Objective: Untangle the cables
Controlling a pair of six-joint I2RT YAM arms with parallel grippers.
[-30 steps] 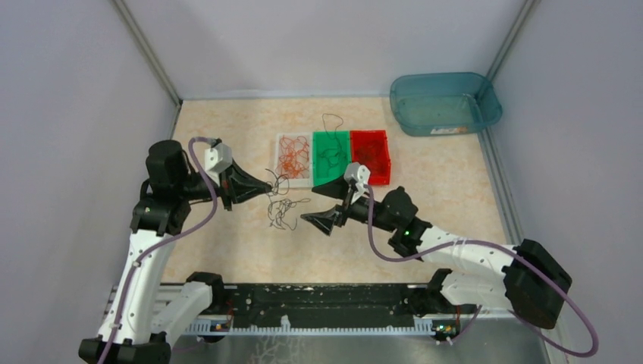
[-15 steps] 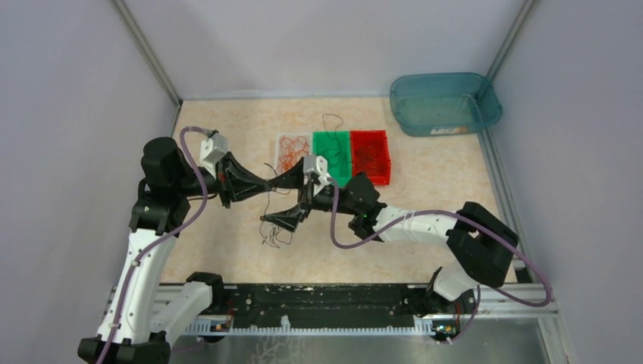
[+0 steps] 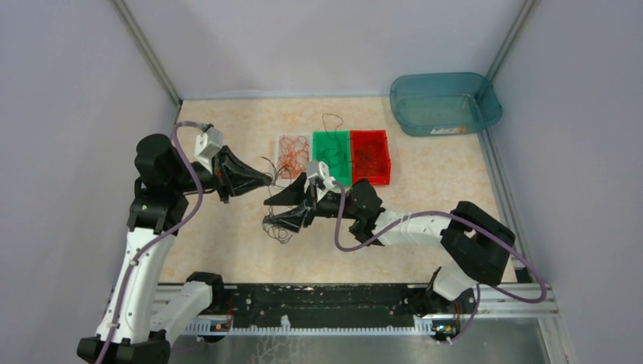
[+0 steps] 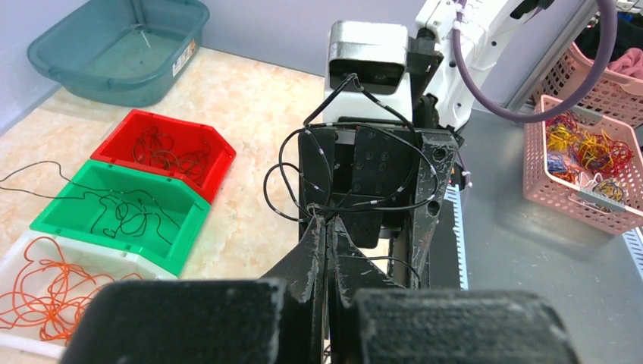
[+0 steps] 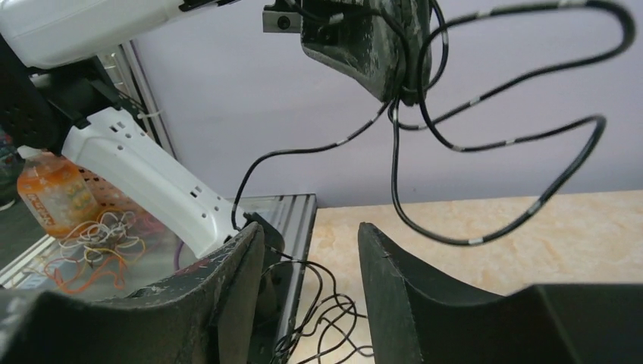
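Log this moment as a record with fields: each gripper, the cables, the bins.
left gripper: shut on black cable tangle, which hangs from it
right gripper: open, facing the hanging tangle, gripping nothing
white tray: holds orange cables
green bin: holds dark cables, one trailing over the far rim
red bin: holds dark cables
teal tub: far right corner, contents unclear
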